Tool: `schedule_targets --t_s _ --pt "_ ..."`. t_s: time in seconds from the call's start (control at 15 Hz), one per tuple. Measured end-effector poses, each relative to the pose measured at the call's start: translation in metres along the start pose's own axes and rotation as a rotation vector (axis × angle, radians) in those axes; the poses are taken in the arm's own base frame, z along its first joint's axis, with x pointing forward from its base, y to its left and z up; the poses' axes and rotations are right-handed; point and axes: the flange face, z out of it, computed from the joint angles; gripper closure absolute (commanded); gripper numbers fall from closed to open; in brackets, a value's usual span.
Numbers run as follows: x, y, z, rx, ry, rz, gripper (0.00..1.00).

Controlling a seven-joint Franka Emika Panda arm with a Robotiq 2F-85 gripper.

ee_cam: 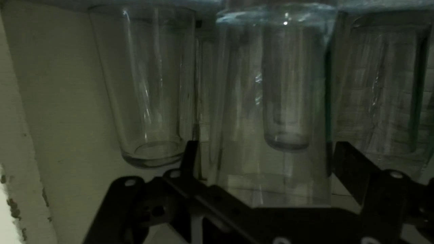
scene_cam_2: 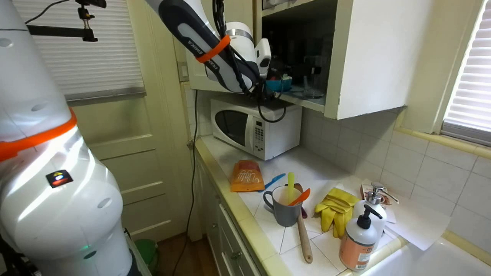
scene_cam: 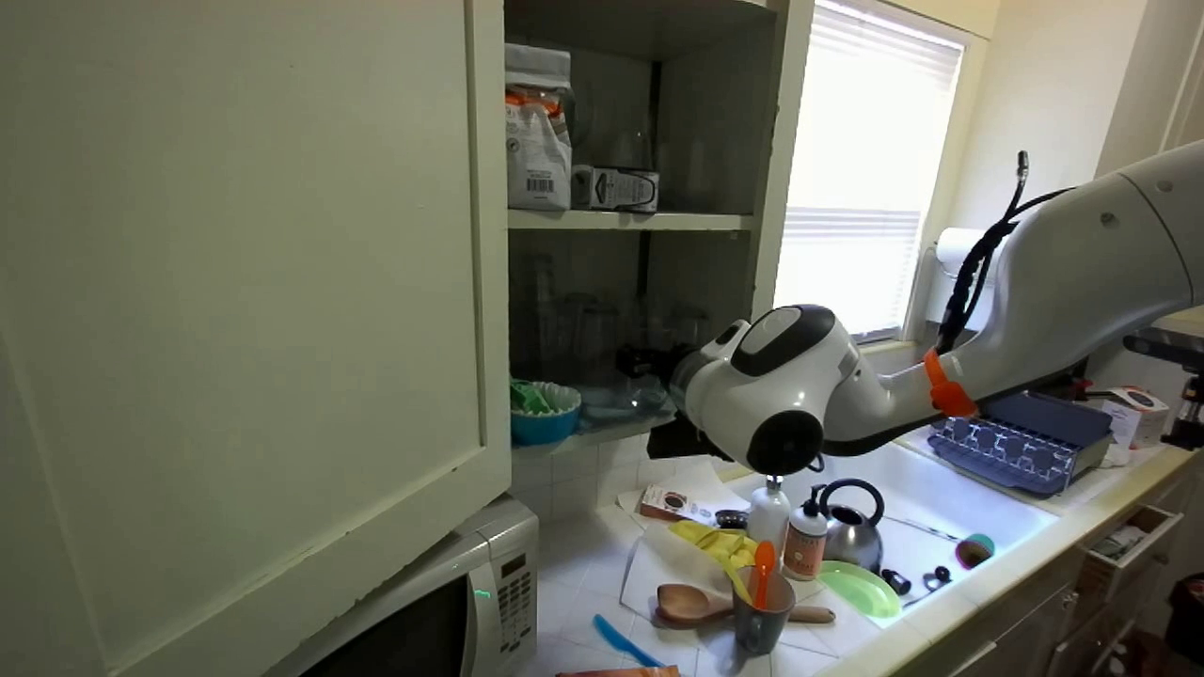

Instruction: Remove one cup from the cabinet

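In the wrist view the gripper (ee_cam: 267,143) stands spread wide — one finger (ee_cam: 189,157) on each side of a clear glass (ee_cam: 237,101) at centre frame. A thin gap appears beside the left-hand finger, so nothing is gripped; whether the right-hand one touches, I cannot tell. At least four glasses show: that one, a smaller glass (ee_cam: 286,101) seen through it, a left glass (ee_cam: 149,84), a right glass (ee_cam: 390,84). The cabinet (scene_cam: 724,113) fills the upper left and centre of an exterior view: one bag (scene_cam: 538,141) and one box (scene_cam: 616,190) on a shelf (scene_cam: 677,222), one blue bowl (scene_cam: 546,429) on the lower shelf (scene_cam: 611,434). Lower, right of centre — one mug (scene_cam: 762,619), two pump bottles (scene_cam: 806,550).
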Motion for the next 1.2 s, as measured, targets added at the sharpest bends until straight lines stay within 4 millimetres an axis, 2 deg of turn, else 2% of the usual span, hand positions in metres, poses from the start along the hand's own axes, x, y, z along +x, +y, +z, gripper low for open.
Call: schedule_targets --t_s 0.4,1.2 --pt "-0.003 0.001 0.002 0.003 0.002 0.004 0.00" --pt "-0.037 0.002 0.016 0.035 -0.004 -0.007 0.00"
